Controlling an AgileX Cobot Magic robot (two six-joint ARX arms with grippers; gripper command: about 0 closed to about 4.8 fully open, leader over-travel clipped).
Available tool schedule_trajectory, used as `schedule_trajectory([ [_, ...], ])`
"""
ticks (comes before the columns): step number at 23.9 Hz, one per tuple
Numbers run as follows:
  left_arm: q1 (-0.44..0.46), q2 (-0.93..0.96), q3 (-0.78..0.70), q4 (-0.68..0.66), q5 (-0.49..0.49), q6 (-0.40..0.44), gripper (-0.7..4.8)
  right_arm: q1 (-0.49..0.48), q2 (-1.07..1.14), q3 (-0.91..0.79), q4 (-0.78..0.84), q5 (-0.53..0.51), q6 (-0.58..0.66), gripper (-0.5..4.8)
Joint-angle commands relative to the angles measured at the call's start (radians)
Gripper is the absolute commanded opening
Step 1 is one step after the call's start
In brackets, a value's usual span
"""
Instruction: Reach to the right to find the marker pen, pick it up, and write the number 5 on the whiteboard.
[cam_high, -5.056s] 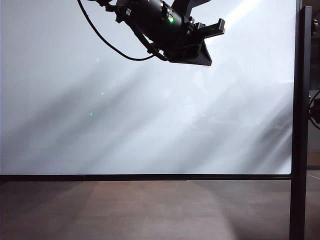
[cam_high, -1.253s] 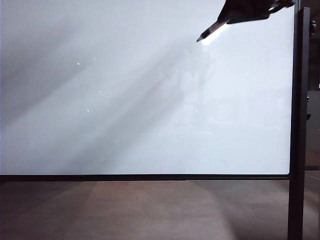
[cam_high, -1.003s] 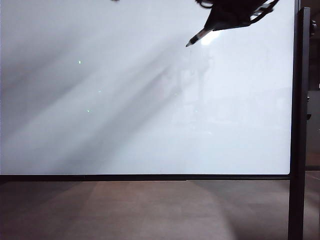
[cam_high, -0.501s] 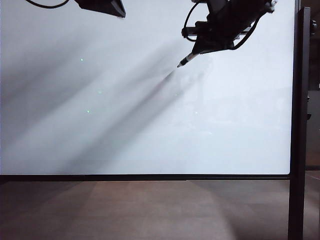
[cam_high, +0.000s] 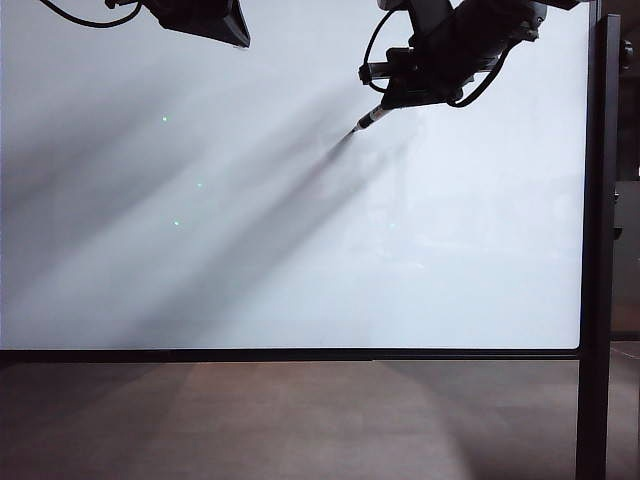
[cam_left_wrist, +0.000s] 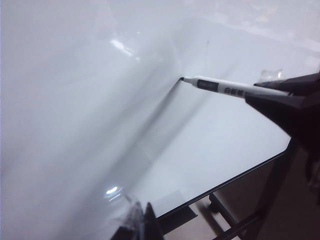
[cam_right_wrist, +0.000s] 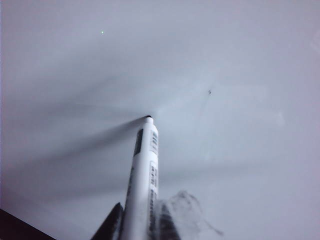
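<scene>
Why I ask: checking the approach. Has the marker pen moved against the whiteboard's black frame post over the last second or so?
Yes. The marker pen, shut in the right gripper, has come down and leftward, away from the post, towards the whiteboard.

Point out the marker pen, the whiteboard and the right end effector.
marker pen (cam_right_wrist: 144, 175): right wrist view, white barrel.
whiteboard (cam_high: 300, 260): exterior view, bare panel.
right end effector (cam_high: 395, 98): exterior view, tip gripping the pen.
</scene>
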Motion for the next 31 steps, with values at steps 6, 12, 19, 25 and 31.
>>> schedule_trajectory([
  [6, 0.000, -0.004, 0.003, 0.010, -0.002, -0.002, -0.04, -0.021, 0.012, 0.005, 0.049, 0.003, -0.002, -0.06],
  [12, 0.000, -0.004, 0.003, 0.010, -0.002, -0.002, -0.04, -0.036, 0.011, 0.005, 0.049, 0.010, -0.001, -0.06],
  [19, 0.000, -0.004, 0.003, 0.006, -0.002, -0.002, -0.05, -0.048, 0.008, 0.005, 0.045, 0.031, -0.002, -0.06],
  [25, 0.000, -0.004, 0.003, 0.006, -0.002, -0.002, -0.04, -0.057, 0.005, 0.005, 0.041, 0.035, -0.002, -0.06],
  [31, 0.000, -0.004, 0.003, 0.005, -0.002, -0.002, -0.04, -0.066, -0.006, 0.005, 0.009, 0.035, -0.002, -0.06],
])
